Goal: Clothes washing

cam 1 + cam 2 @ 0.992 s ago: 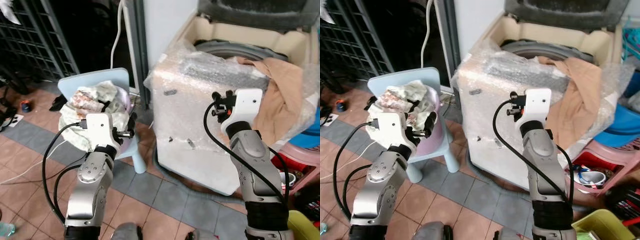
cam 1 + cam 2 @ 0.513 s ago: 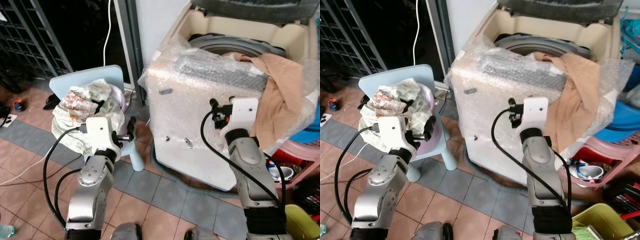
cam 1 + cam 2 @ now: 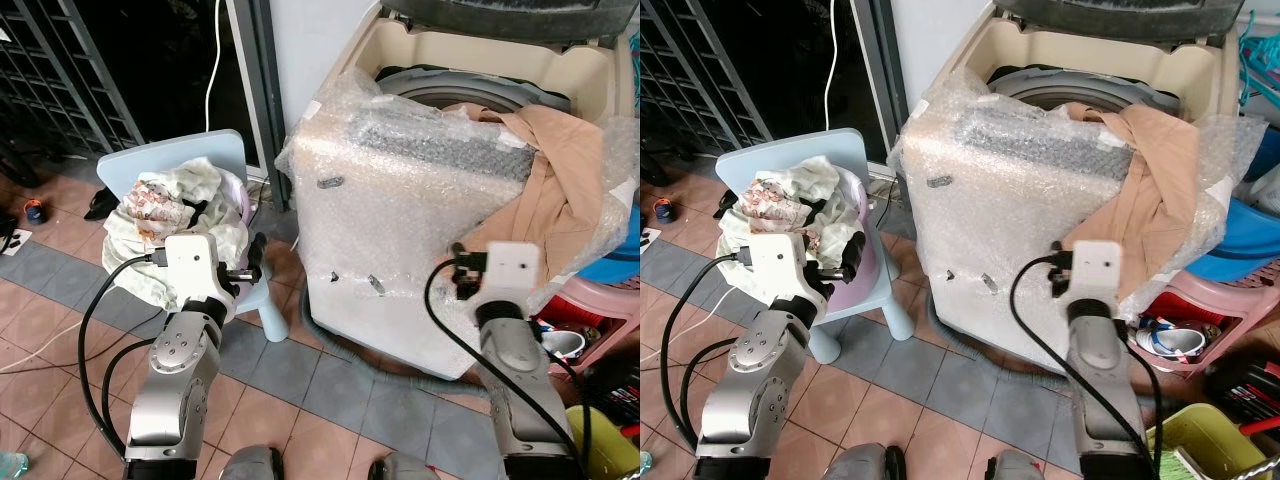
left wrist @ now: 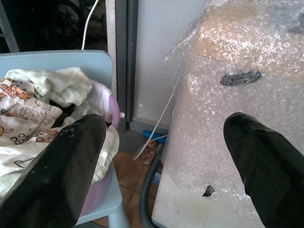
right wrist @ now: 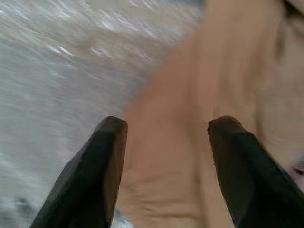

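A washing machine wrapped in bubble wrap stands with its top open. A tan garment hangs over its right front edge. To the left, a pile of pale printed clothes fills a lilac basin on a light blue chair. My left gripper is open and held between the clothes pile and the machine's front. My right gripper is open and close to the tan garment, which is blurred in the right wrist view. Nothing is held between either pair of fingers.
A pink stool with a red basket under it and a blue tub stand right of the machine. A yellow-green bin sits at the bottom right. A dark metal grille is at the far left. A grey hose lies on the tiled floor.
My right arm has dropped lower along the machine's front, toward the hanging tan garment. The head view has shifted slightly. The left arm has hardly moved.
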You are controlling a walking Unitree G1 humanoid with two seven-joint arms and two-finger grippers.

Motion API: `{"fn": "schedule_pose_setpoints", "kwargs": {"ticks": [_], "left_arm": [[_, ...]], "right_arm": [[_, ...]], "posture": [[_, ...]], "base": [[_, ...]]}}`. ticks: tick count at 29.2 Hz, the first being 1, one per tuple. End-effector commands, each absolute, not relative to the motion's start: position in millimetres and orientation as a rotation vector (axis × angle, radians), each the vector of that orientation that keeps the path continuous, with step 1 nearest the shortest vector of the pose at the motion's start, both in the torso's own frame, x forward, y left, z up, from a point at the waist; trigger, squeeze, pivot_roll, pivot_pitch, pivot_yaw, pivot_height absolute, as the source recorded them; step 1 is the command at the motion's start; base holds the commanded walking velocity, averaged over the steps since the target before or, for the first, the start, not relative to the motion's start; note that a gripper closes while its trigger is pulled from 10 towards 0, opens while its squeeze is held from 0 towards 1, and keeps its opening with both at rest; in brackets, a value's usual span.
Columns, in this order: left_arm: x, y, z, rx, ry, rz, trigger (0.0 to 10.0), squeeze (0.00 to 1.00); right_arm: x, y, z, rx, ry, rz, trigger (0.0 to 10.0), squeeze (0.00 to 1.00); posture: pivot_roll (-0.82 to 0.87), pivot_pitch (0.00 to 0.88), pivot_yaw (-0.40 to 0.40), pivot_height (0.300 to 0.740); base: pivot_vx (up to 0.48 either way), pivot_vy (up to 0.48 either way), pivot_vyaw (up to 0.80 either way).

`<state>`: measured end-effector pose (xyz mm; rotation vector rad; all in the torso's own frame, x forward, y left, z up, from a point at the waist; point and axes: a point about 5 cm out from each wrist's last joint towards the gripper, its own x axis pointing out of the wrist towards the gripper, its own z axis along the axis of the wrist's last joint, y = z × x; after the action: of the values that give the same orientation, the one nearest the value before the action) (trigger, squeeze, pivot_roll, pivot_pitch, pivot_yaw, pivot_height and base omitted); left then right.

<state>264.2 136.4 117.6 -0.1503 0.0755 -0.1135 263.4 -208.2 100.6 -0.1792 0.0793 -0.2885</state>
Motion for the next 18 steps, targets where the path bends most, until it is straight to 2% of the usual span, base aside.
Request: {"fn": "schedule_pose_setpoints", "kwargs": {"ticks": [1,11,13,15,16,17,18], "left_arm": [[262.9,137.6,118.3,-0.144,0.078,-0.123,10.0,0.0],[261.8,138.2,118.0,-0.143,0.077,-0.132,10.0,0.0],[262.5,136.9,117.9,-0.14,0.078,-0.133,10.0,0.0],[262.5,136.9,117.9,-0.14,0.078,-0.133,10.0,0.0],[263.1,136.1,117.7,-0.138,0.08,-0.134,10.0,0.0],[263.1,136.1,117.7,-0.138,0.08,-0.134,10.0,0.0],[263.4,136.0,117.8,-0.135,0.081,-0.132,10.0,0.0]], "right_arm": [[266.8,-207.6,101.9,-0.207,0.069,-0.301,10.0,1.0],[272.5,-206.1,99.1,-0.211,0.083,-0.318,10.0,1.0],[277.3,-208.7,99.2,-0.219,0.097,-0.34,10.0,0.9],[277.3,-208.7,99.2,-0.219,0.097,-0.34,10.0,0.9],[283.4,-214.8,98.8,-0.244,0.123,-0.388,10.0,0.43],[283.4,-214.8,98.8,-0.244,0.123,-0.388,10.0,0.43],[290.3,-221.5,99.4,-0.263,0.142,-0.434,10.0,0.06]], "posture": [[0.0,0.097,0.073,0.74],[0.0,0.097,0.071,0.74],[0.0,0.094,0.07,0.74],[0.0,0.094,0.07,0.74],[0.0,0.092,0.065,0.74],[0.0,0.092,0.065,0.74],[0.01,0.091,0.062,0.74]], "base": [[0.0,0.0,0.0],[0.0,0.0,0.0],[0.0,0.0,0.0],[0.0,0.0,0.0],[0.0,0.0,0.0],[0.0,0.0,0.0],[0.0,0.0,0.0]]}}
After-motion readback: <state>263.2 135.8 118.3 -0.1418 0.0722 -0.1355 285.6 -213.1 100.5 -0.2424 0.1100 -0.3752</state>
